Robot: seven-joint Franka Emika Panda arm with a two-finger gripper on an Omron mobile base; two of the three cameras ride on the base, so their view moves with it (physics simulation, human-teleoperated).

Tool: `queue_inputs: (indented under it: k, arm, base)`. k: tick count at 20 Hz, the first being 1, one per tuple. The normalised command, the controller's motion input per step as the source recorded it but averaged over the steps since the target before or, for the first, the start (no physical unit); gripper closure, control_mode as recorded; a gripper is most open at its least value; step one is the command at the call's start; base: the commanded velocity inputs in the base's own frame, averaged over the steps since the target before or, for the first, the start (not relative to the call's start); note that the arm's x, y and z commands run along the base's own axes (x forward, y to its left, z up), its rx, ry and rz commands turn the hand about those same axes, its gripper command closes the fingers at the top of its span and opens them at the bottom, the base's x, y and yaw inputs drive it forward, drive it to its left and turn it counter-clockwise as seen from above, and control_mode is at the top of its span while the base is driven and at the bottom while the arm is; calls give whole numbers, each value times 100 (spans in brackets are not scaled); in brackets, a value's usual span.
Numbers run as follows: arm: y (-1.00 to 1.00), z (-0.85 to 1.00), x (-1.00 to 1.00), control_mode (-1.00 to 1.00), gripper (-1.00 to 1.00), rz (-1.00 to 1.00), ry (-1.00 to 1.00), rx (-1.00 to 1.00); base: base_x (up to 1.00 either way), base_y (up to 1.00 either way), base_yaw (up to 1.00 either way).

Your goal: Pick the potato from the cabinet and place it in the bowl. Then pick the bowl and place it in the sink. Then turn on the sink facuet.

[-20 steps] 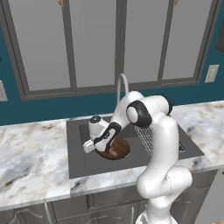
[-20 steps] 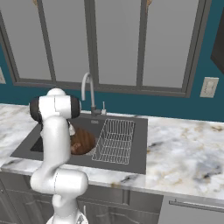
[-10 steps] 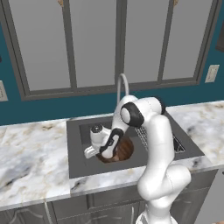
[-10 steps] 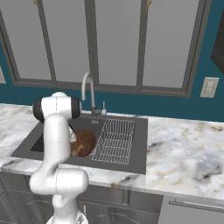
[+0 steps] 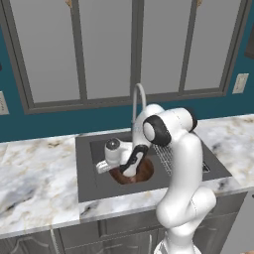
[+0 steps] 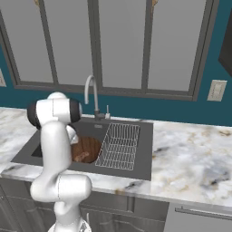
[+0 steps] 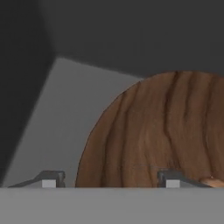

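While low in sink, pincer spread wide, straddling bowl rim, gripping nothing.

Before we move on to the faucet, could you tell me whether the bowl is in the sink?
In: the bowl sits on the sink floor, left of the wire rack.

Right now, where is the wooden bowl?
The wooden bowl sits on the floor of the sink, in its left basin beside the wire-mesh rack. In the left base view the gripper is right over it.
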Motion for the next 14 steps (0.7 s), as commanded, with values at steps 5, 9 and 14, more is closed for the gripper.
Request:
queue_inputs:
  k: [5, 9, 14]
  arm:
    - [6, 99, -13, -100, -100, -5, -8, 0]
    - [13, 99, -57, -100, -100, 0, -14, 0]
    - [1, 100, -68, -100, -100, -1, -11, 4]
  base:
    - [0, 0, 0]
    - [0, 0, 0]
    - [0, 0, 0]
